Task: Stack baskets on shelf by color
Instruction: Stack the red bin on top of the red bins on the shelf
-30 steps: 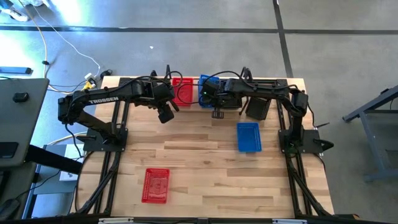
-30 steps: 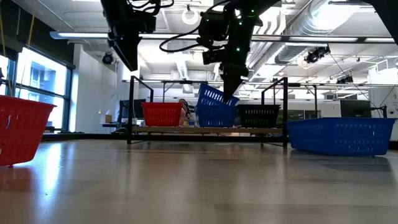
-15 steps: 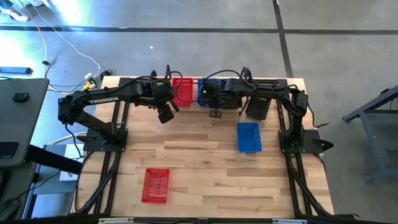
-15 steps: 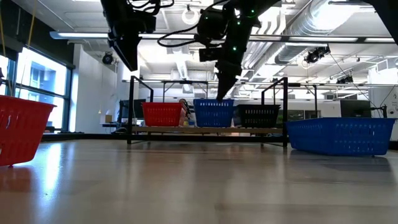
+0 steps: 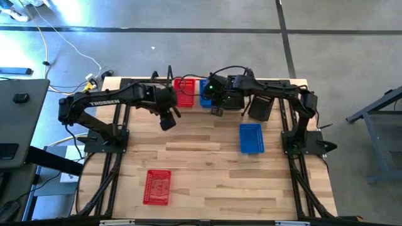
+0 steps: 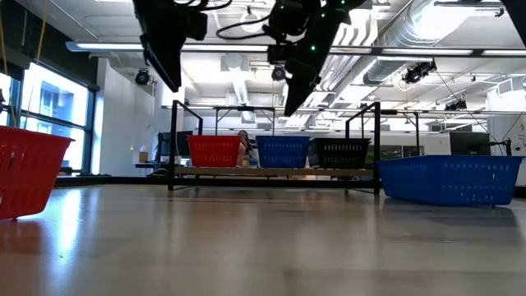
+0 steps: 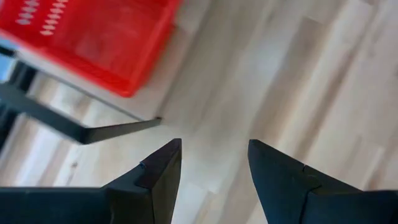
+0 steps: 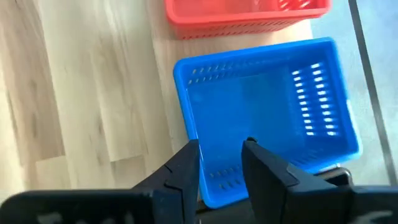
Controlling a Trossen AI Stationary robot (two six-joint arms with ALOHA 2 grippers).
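On the shelf (image 6: pixel 271 172) at the table's far edge stand a red basket (image 6: pixel 214 150), a blue basket (image 6: pixel 283 151) and a black basket (image 6: pixel 342 152), side by side on their bottoms. My right gripper (image 8: pixel 221 146) is open and empty above the blue basket's near side (image 8: pixel 267 118), clear of it; in the low view it hangs above the basket (image 6: pixel 289 107). My left gripper (image 7: pixel 214 146) is open and empty, high above the table in front of the shelf's red basket (image 7: pixel 93 37). It also shows in the high view (image 5: pixel 168 119).
A second blue basket (image 5: pixel 251 138) lies on the table right of the middle. A second red basket (image 5: pixel 157 187) lies near the near left. The shelf's black wire uprights (image 6: pixel 376 148) stand at both its ends.
The blue basket stood tilted on the shelf under my right gripper, one side raised. It now stands level between the red and the black basket. My right gripper has let go of it and gone up, clear of its rim.
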